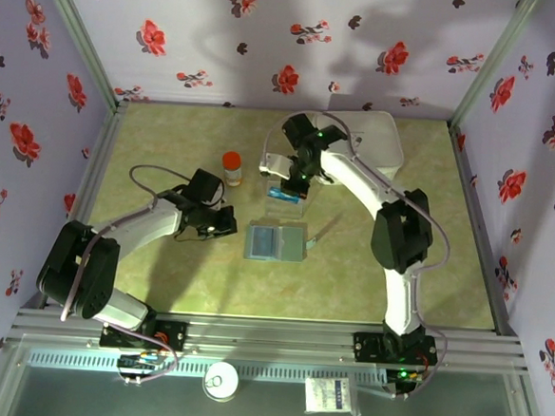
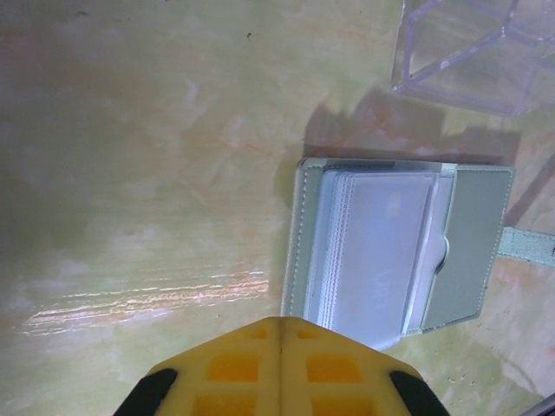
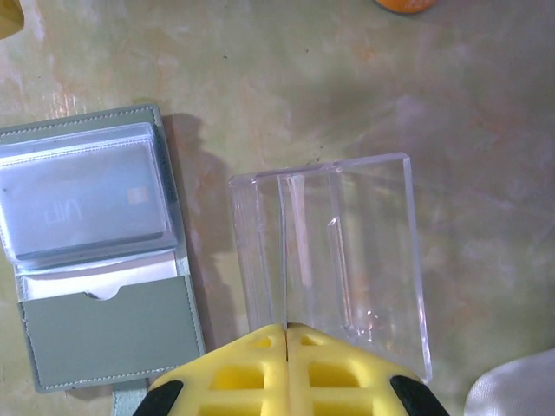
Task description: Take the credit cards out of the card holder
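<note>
Overhead, I find the card holder (image 1: 275,241) lying open and flat on the green surface (image 1: 348,289), near its middle, between the two arms. The left jaws sit just to its left. The right jaws are beyond it, over a clear plastic stand (image 1: 286,201); a blue patch shows under them that I cannot identify. An orange-capped bottle (image 1: 232,167) stands left of the stand, and a white box (image 1: 382,139) rests at the far edge.

At the left wrist, I note the yellow jaws closed flush and gripping nothing. The card holder (image 2: 473,243) lies close by their tips, clear sleeves uppermost, with a pale credit card (image 2: 386,234) inside. Its strap (image 2: 525,243) trails to the right. The clear plastic stand (image 2: 468,52) is beyond, apart from it.

At the right wrist, I record the jaws nearly shut on something thin, poised over the stand (image 3: 347,251). The card holder (image 3: 104,338) lies just beside the stand on the left, a narrow gap between them, the credit card (image 3: 87,195) within its sleeve.
</note>
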{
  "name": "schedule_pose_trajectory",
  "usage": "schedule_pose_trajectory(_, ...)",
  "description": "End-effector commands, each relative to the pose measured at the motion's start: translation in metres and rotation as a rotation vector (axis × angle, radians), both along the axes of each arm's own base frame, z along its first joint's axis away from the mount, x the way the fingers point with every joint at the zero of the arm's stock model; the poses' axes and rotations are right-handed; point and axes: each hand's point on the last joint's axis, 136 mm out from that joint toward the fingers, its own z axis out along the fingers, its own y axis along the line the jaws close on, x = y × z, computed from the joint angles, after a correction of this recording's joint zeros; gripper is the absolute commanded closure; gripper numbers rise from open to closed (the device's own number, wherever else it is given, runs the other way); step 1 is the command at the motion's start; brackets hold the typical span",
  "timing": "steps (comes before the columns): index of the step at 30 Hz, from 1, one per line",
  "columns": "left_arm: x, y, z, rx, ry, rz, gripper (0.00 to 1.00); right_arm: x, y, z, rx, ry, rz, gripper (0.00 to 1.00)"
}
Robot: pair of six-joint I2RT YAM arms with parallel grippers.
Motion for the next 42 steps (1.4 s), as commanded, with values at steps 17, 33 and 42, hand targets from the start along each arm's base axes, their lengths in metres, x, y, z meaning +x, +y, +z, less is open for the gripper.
schedule_pose_trajectory(17,-0.005,0.010,-0.006,0.027,0.036,-0.016,1.00,-0.013,-0.010,-0.043,-0.069,0.295,0.097,1.00)
schedule_pose_trajectory(33,-0.003,0.007,-0.009,0.011,0.048,-0.011,1.00,-0.012,0.001,-0.056,-0.075,0.291,0.104,0.91)
schedule_pose_trajectory(42,-0.001,0.005,-0.007,0.007,0.042,-0.019,1.00,0.006,-0.009,-0.026,-0.071,0.167,0.048,0.84)
